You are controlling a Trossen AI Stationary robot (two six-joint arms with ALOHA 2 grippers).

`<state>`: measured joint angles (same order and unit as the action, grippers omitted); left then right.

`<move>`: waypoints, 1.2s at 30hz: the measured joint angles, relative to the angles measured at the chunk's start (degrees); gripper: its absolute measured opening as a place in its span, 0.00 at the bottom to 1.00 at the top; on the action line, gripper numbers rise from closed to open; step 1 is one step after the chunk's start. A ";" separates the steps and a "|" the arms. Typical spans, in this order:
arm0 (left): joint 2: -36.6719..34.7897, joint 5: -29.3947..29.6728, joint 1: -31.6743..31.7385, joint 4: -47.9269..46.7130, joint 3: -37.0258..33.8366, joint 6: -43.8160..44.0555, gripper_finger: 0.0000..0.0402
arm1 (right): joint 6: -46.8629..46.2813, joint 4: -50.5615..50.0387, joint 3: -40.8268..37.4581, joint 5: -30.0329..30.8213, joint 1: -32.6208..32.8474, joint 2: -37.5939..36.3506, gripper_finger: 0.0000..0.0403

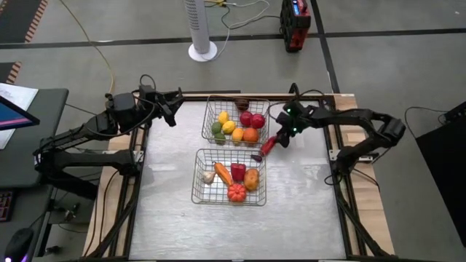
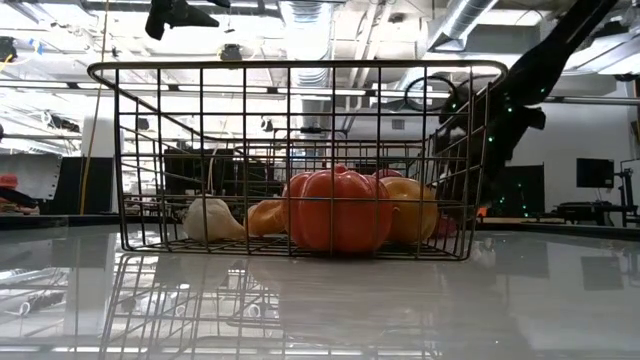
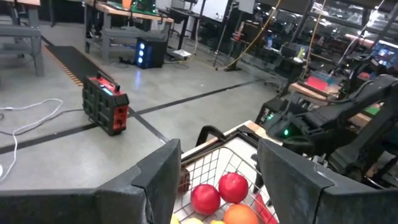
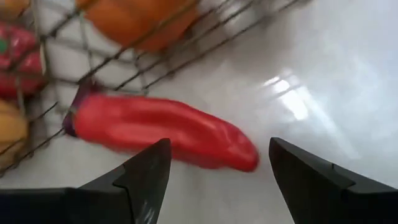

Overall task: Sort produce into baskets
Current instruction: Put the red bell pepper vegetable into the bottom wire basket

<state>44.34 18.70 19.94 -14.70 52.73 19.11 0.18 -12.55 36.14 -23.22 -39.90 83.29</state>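
Observation:
A long red pepper [image 4: 155, 127] with a small dark eggplant at its end lies on the table [image 1: 167, 211], right of the gap between the two wire baskets [image 1: 266, 147]. My right gripper [image 4: 217, 158] is open and slants down over it, one finger on each side of its blunt end, without plainly touching it [image 1: 279, 138]. The far basket [image 1: 207, 116] holds red, orange, yellow and green fruits. The near basket [image 1: 196, 178] holds a carrot, garlic, a red pepper, a potato and a ribbed red-orange piece [image 2: 335, 210]. My left gripper [image 3: 217, 180] is open, raised left of the far basket [image 1: 172, 109].
The pepper's left end lies against the near basket's wire corner [image 4: 81, 93]. Bare tabletop stretches left of the baskets and toward the near edge [image 1: 233, 233]. A white fan base [image 1: 202, 51] and a red-black box [image 1: 295, 25] stand on the floor beyond the far edge.

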 joint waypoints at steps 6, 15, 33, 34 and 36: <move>0.00 0.06 0.02 0.02 0.00 -0.55 0.50 | -2.53 -4.39 -0.02 -1.13 6.45 -0.02 0.74; -0.10 0.08 0.02 0.02 0.00 -1.52 0.50 | -8.32 -10.60 -0.04 1.10 20.51 -9.97 0.74; -0.13 -0.31 0.02 0.04 0.00 -2.01 0.50 | -15.16 -4.48 -0.04 20.63 34.89 -9.07 0.74; -0.13 -0.32 0.02 0.04 0.00 -1.71 0.50 | -15.74 -3.47 -0.04 22.55 36.21 -8.66 0.74; -0.13 -0.38 0.02 0.04 0.00 -0.77 0.50 | -16.92 -1.31 -0.04 25.90 38.36 -7.38 0.74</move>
<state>44.21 18.32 19.97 -14.66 52.73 18.34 -16.74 -13.86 36.10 2.68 -1.54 75.92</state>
